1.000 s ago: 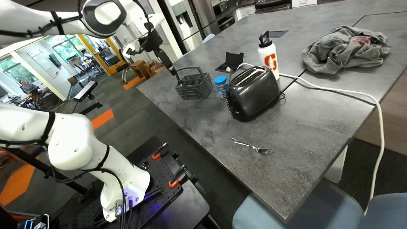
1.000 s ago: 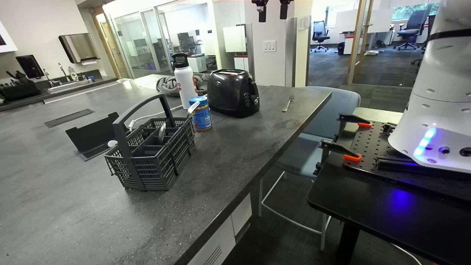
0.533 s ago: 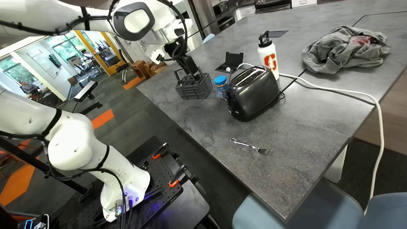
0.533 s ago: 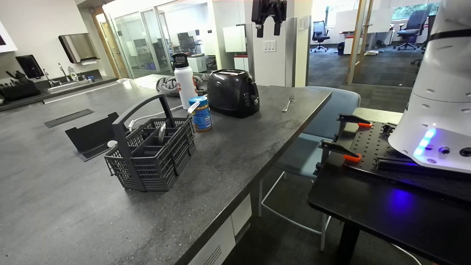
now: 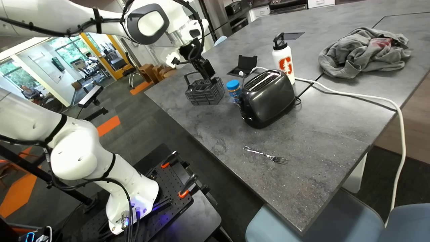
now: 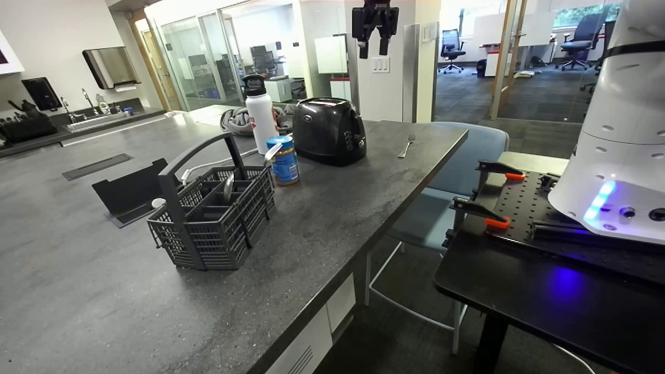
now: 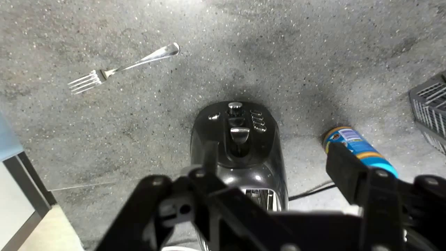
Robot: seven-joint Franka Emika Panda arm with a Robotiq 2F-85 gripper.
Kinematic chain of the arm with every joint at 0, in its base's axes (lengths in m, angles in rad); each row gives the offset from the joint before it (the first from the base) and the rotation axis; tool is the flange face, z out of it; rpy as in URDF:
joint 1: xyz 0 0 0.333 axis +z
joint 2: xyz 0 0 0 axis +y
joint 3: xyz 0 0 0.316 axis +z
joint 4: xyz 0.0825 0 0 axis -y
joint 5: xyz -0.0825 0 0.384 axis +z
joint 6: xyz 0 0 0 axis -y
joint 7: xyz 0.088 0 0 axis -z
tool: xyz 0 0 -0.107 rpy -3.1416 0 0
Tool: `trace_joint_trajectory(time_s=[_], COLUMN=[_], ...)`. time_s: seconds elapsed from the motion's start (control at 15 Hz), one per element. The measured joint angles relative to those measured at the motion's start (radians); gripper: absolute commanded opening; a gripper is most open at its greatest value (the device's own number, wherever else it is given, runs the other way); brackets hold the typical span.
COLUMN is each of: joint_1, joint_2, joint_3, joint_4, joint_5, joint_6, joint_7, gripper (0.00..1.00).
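Black two-fingered jaws, on a white robot arm: standing wide, nothing between them, raised above a dark grey, stone-look desk. Glossy black two-slot toaster, with silver lever and knob: upright on the desk, below the jaws and apart from them; in the wrist view it runs beneath one jaw and part of the gap, control end forward. Plastic jar, blue lid and blue label: upright, just beside the toaster; in the wrist view partly hidden by the second jaw. Silver metal fork: flat on the desk, well apart from the jaws, ahead and to the left in the wrist view, handle nearer the toaster than the tines. Dark grey plastic cutlery basket, divided, latticed walls, arched handle: upright, near the jar, shiny metal cutlery inside; in an exterior view the jaws hide part of its handle. White bottle, black cap, red emblem: upright, near the toaster. Crumpled grey cloth, one red patch: on the desk beyond the bottle. White cable: across the desk and over its edge. Black flip-up cover: raised, set in the desk near the basket. Pale blue chair: at the desk's edge.
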Motion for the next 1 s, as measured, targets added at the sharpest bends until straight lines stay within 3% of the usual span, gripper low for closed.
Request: trace_joint_trajectory(time_s=[0.4,1.0], joint_1=[-0.012,-0.044], joint_2=[0.066,0.237], joint_3=[0.003,-0.008], joint_4=[-0.029,-0.03], joint_5=[-0.047,-0.083], joint_6=[0.181,0.34], joint_7=[0.014,0.016], gripper=[0.03,0.0])
